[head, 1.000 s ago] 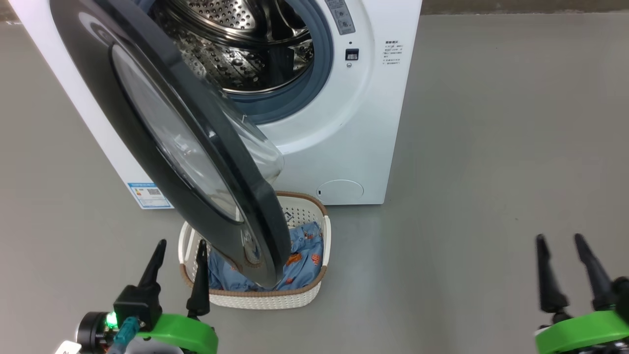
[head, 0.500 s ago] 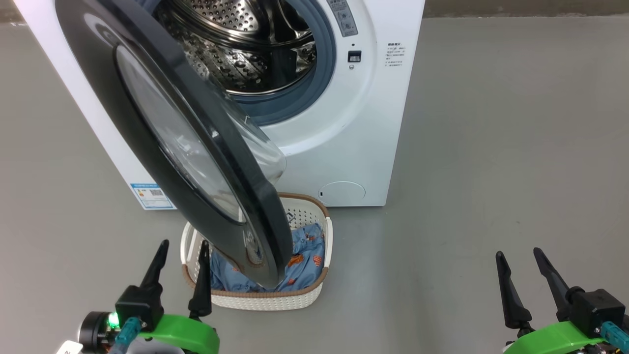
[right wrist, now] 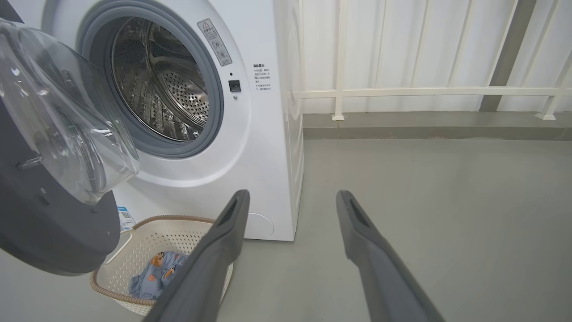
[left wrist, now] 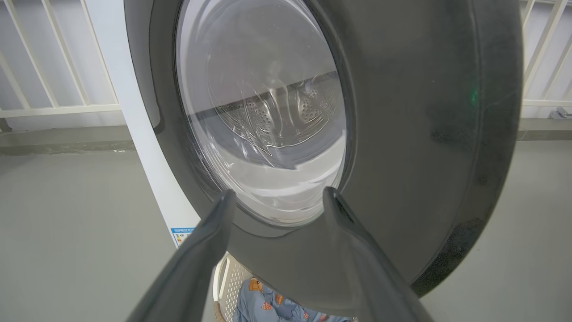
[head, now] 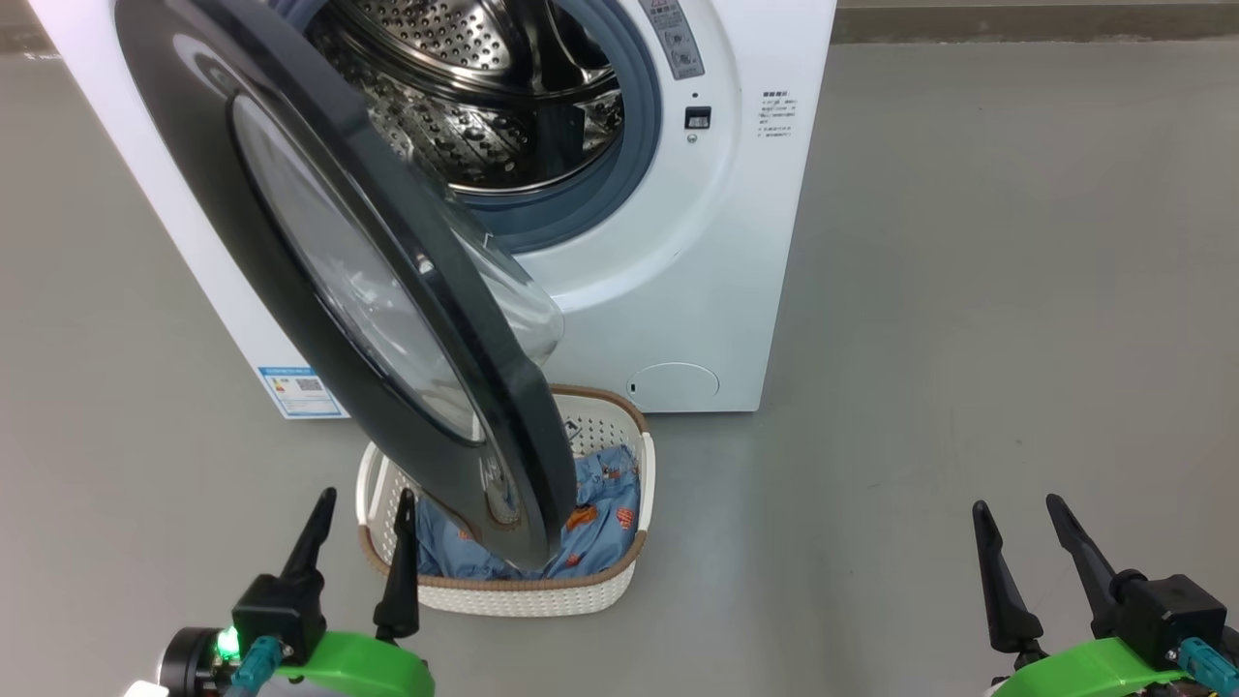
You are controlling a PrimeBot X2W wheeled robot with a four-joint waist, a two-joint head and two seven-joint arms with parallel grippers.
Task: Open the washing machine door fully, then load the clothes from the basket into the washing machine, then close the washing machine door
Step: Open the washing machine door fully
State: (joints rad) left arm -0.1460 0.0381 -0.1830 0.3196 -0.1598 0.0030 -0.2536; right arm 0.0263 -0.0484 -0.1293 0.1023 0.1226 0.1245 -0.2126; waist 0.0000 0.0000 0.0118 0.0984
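One round door (left wrist: 402,134), glossy black ring around clear glass window (left wrist: 263,112), on white washing machine (left wrist: 167,192). One left hand (left wrist: 279,194), fingers spread apart, tips before door's lower rim. Beneath door: cream basket (left wrist: 228,286) holding blue printed clothes (left wrist: 263,304). Grey floor (left wrist: 67,232); white railing (left wrist: 58,107) behind.

Head high, wrists low, toward washing machine (head: 678,290)

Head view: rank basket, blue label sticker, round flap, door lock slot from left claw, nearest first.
1. Basket, just right of left claw.
2. Blue label sticker, lower left of washing machine front.
3. Round flap, lower right.
4. Door lock slot, upper right.
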